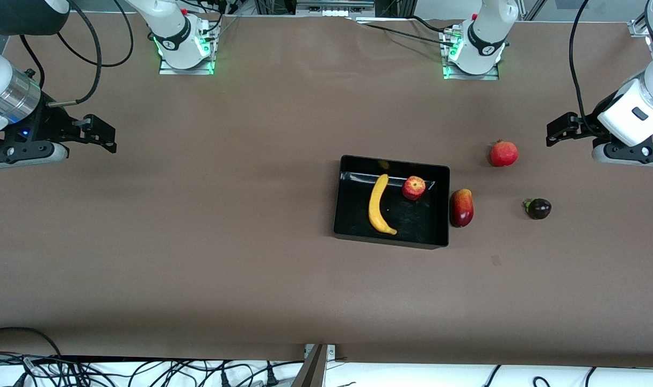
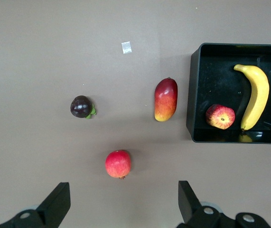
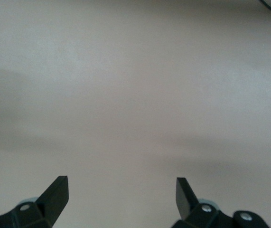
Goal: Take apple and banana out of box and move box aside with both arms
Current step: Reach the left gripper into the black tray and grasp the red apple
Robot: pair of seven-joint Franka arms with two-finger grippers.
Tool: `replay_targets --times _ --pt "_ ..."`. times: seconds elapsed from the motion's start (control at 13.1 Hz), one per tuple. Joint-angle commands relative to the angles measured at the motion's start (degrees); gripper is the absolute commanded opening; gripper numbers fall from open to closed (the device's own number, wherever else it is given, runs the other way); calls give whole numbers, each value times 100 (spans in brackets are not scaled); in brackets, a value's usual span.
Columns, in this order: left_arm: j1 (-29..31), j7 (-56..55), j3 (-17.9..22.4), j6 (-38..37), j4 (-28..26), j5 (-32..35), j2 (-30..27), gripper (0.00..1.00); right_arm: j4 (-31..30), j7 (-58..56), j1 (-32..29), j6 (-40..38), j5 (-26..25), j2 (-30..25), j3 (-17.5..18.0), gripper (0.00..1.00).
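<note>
The black box (image 1: 417, 223) lies on the brown table toward the left arm's end. The yellow banana (image 1: 379, 204) and the red apple (image 1: 414, 188) lie inside it. The left wrist view shows the box (image 2: 195, 95), the banana (image 2: 256, 95) and the apple (image 2: 220, 116) too. My left gripper (image 1: 556, 131) is open and empty above the table at the left arm's end, apart from the box; its fingers (image 2: 123, 197) frame bare table. My right gripper (image 1: 103, 135) is open and empty over bare table at the right arm's end (image 3: 121, 190).
A red-yellow mango (image 1: 461, 208) (image 2: 166, 99) lies right beside the box. A red pomegranate (image 1: 503, 153) (image 2: 118, 163) and a dark purple fruit (image 1: 538, 208) (image 2: 81, 106) lie toward the left arm's end. A small pale scrap (image 2: 126, 47) lies on the table.
</note>
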Motion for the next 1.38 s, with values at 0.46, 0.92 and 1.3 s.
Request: replay_targets --times 0.46,0.92,1.3 --pt "4 91 -58 -304 274 -64 204 100 130 16 -51 -41 1 43 41 100" --pt "-531 -1163 -638 -210 221 -109 1222 100 113 25 -68 -41 1 43 24 100" --pt "-1647 -2825 -656 1099 195 93 2286 100 113 25 -77 -50 1 51 24 100"
